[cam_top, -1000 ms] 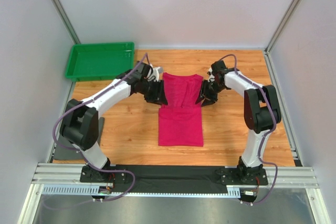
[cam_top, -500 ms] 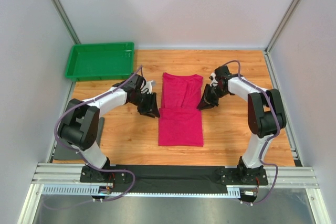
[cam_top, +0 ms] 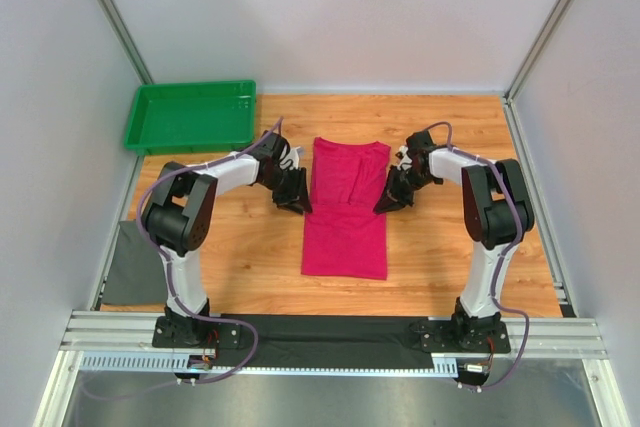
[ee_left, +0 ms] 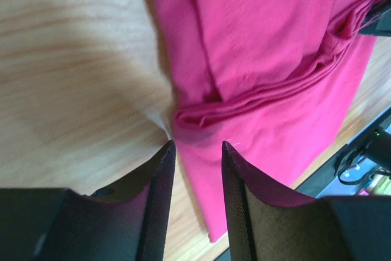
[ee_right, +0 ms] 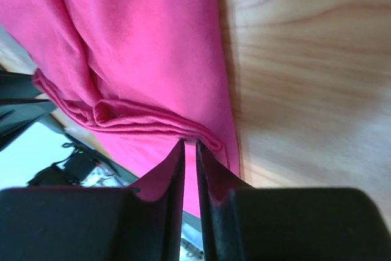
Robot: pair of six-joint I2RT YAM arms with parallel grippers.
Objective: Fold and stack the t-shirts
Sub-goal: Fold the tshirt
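Observation:
One magenta t-shirt (cam_top: pixel 345 217) lies flat in the middle of the table, sleeves folded in, with a thick fold running across it about halfway down. My left gripper (cam_top: pixel 294 197) is low at the left end of that fold. In the left wrist view it (ee_left: pixel 197 145) is open, with the shirt's bunched edge (ee_left: pixel 201 114) just ahead of the tips. My right gripper (cam_top: pixel 388 199) is at the right end of the fold. In the right wrist view it (ee_right: pixel 190 143) is almost closed, its tips touching the rolled fold of the shirt (ee_right: pixel 140 117), with no cloth between them.
A green tray (cam_top: pixel 190 117) stands at the back left corner, empty. A grey mat (cam_top: pixel 120 267) lies on the table's front left corner. A black strip (cam_top: pixel 330 332) runs along the near edge between the arm bases. White walls and metal posts enclose the table.
Both grippers came lower and closer to me, at the ends of the fold. The shirt's top edge shifted slightly.

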